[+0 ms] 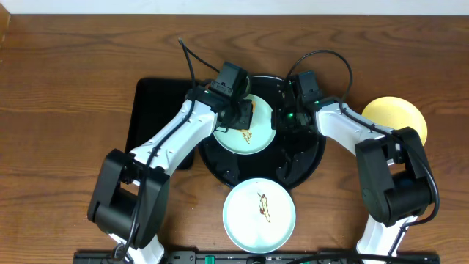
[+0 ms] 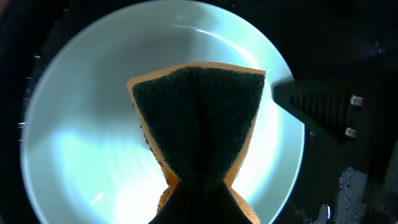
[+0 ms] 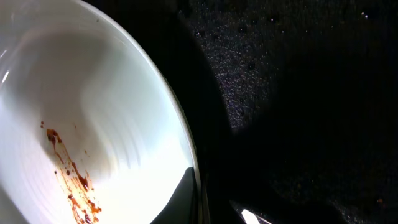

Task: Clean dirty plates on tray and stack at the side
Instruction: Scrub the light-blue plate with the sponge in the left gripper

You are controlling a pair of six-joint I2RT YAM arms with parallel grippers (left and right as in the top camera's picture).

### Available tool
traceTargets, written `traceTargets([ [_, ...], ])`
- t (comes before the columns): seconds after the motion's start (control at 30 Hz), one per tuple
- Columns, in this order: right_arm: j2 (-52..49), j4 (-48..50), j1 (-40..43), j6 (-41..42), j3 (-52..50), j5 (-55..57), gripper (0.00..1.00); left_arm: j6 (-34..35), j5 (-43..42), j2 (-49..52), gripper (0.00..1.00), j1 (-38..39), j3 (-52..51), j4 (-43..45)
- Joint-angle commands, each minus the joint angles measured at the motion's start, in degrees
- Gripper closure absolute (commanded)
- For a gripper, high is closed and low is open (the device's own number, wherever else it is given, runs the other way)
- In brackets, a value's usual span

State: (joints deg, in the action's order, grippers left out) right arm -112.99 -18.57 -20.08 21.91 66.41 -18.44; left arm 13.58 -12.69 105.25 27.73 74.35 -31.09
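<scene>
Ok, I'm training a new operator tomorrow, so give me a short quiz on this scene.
1. True or false: the yellow plate lies on the table, off the round tray.
2. What does the left gripper hold? A sponge, B cloth, C brush.
3. How many plates show brown smears?
Key: 1 true; 2 A; 3 two, the plate on the tray and the plate near the front edge.
</scene>
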Motion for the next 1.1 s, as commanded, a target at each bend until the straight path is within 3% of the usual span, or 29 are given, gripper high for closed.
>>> traceTargets([
  [0.0, -0.5, -0.7, 0.7, 1.0, 0.3, 2.1, 0.99, 0.7, -4.8, 2.6, 0.92, 1.2, -0.7, 0.2],
  [0.3, -0.5, -1.0, 0.7, 1.0, 0.3, 2.1, 0.99, 1.3, -5.5, 7.8, 0.92, 5.2, -0.7, 0.6],
  [0.5, -0.5, -2.4, 0.8, 1.0, 0.3, 2.6, 0.99, 3.3, 11.8, 9.2, 0.93, 4.1, -0.7, -0.5],
  [0.6, -0.5, -4.3, 0.8, 1.0, 0.3, 4.6, 0.99, 4.8, 16.0, 9.0, 0.92, 1.2, -0.6, -0.5],
  [0.8, -0.5, -5.2, 0.7, 1.0, 0.3, 5.1, 0.99, 4.8, 14.3, 9.0, 0.92, -3.5, -0.6, 2.4],
  [1.07, -0.5, -6.0, 0.7, 1.0, 0.3, 5.1, 0.99, 1.3, 2.6, 4.6, 0.93, -4.5, -0.3, 2.8],
])
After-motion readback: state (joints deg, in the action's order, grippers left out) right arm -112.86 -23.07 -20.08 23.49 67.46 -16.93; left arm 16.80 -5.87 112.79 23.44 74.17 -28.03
